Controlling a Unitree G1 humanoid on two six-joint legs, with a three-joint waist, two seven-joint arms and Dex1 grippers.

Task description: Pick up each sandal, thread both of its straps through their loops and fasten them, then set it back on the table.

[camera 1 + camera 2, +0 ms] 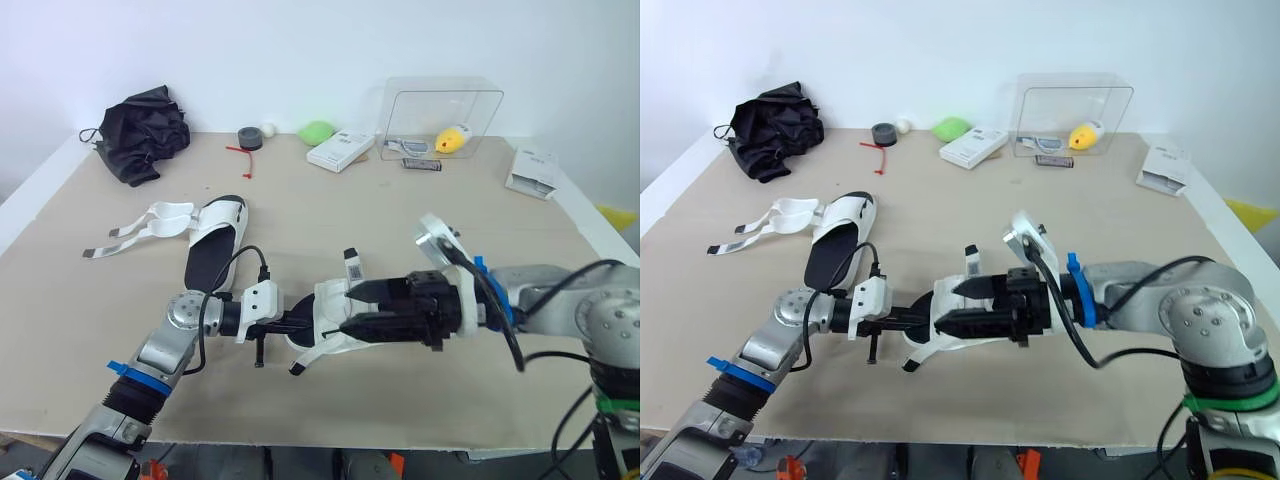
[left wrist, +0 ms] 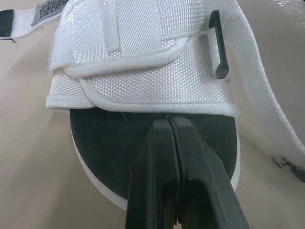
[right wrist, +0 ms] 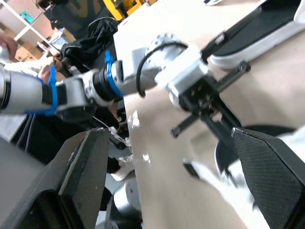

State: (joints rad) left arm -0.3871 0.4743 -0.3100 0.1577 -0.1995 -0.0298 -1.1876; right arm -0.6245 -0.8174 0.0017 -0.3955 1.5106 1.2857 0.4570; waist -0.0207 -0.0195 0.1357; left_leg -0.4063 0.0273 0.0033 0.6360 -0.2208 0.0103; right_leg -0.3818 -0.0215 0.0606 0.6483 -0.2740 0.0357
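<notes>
On the worktop (image 1: 400, 220), left fingers (image 2: 167, 162), pressed shut, touch a white sandal (image 2: 143, 81) at its black insole while right fingers (image 3: 86, 171) spread open opposite

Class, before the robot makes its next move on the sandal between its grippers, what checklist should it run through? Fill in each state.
1. Left gripper shut, tip on the near sandal: ok.
2. Right gripper open at the same sandal: ok.
3. Loose strap through the black loop: not ok.
4. Near sandal lifted off the table: not ok.
5. Far sandal fastened: not ok, straps lie spread.
</notes>
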